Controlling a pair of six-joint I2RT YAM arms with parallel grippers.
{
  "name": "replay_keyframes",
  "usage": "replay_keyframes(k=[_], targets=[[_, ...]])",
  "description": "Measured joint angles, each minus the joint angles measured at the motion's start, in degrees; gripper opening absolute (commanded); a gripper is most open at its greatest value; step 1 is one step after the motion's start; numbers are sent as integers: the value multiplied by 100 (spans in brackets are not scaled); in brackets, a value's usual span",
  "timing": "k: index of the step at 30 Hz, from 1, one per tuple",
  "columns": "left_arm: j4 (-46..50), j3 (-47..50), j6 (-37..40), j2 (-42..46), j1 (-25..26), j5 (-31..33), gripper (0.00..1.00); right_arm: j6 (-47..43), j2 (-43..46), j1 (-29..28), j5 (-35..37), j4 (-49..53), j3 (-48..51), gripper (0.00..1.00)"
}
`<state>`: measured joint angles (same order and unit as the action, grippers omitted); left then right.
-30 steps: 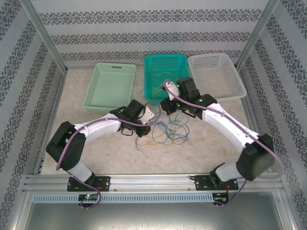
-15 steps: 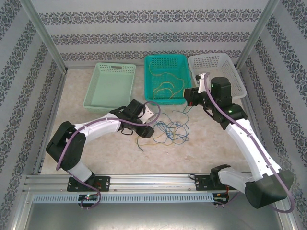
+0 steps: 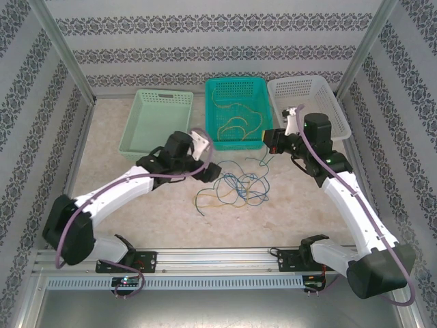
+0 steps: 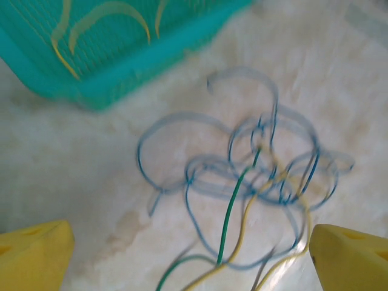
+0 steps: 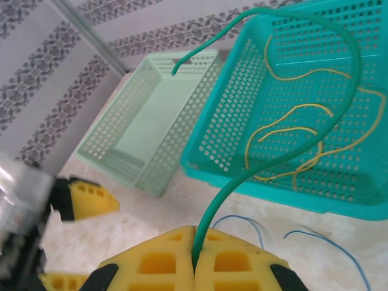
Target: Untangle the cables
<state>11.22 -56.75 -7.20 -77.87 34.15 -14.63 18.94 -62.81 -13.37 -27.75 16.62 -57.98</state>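
Note:
A tangle of thin blue, yellow and green cables [image 3: 235, 188] lies on the table in front of the teal basket [image 3: 212, 116]. My left gripper [image 3: 210, 172] hovers at the tangle's left edge, open and empty. In the left wrist view its yellow fingertips [image 4: 33, 254] stand far apart over the blurred cables [image 4: 254, 176]. My right gripper [image 3: 268, 142] is by the teal basket's front right corner. It is shut [image 5: 194, 248] on a green cable [image 5: 216, 204] that arcs up over the teal basket [image 5: 273, 194]. Several yellow cables [image 5: 291, 130] lie inside that basket.
A pale green basket [image 3: 157, 119] stands left of the teal one and a white basket [image 3: 307, 102] right of it, all along the back. Patterned walls and metal posts close in the table. The left gripper's fingers [image 5: 91, 197] appear low left in the right wrist view.
My left gripper has opened and risen off the tangle. The right arm swung right from the teal basket's front with the green cable, then slowed.

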Motion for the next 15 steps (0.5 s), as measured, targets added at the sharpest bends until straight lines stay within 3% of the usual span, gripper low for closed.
replay_keyframes(k=[3, 7, 15], targets=[[-584, -55, -575, 234, -431, -485, 100, -11, 7, -251, 2, -120, 87, 0], [-1185, -452, -1521, -221, -918, -1405, 99, -107, 7, -643, 125, -240, 149, 0], [-2990, -927, -3670, -1362, -986, -2868, 93, -396, -76, -1587, 835, -455, 155, 0]])
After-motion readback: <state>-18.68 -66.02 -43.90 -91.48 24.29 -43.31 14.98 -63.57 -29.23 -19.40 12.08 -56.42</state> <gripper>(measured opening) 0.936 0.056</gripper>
